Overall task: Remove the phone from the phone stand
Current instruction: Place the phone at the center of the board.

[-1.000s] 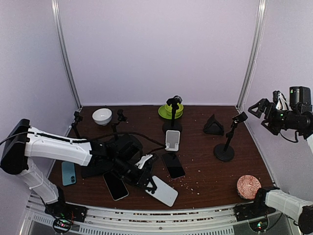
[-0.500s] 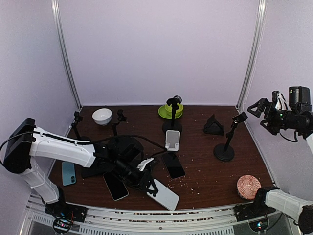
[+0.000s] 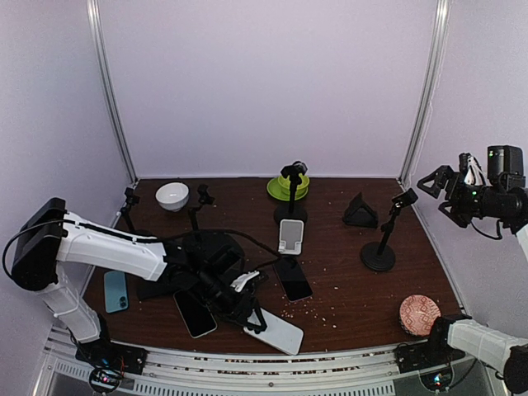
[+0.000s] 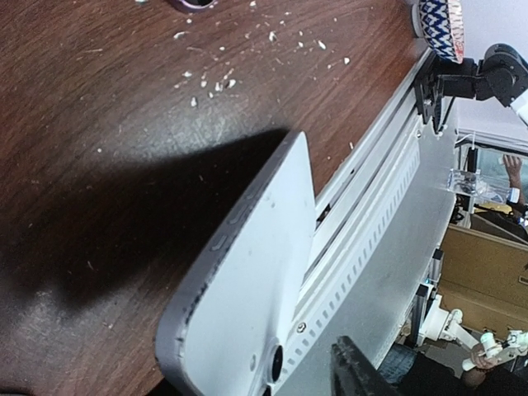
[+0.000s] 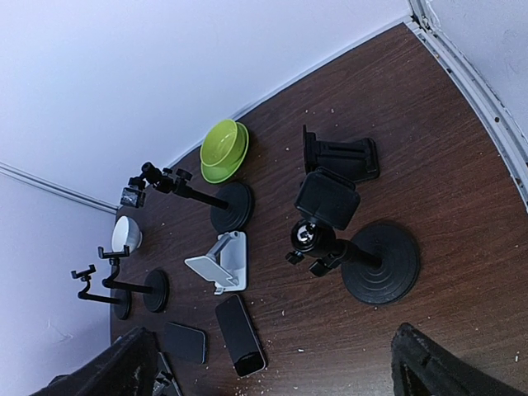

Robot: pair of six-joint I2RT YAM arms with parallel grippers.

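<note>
From above, the left gripper (image 3: 252, 312) sits at one end of the phone (image 3: 278, 332), which lies beyond its tips, well apart from the stand (image 3: 290, 236). Its wrist view shows one finger (image 4: 359, 373) beside the phone's lens end; whether it grips cannot be told. The right gripper (image 3: 436, 194) gapes wide.

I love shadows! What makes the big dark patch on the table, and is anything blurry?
Left wrist view: the tilted white phone blocks the light, throwing that shadow on the table. Right wrist view: sharp, only the right fingers look like dark blobs. Top view: even light, faint shadows.
</note>
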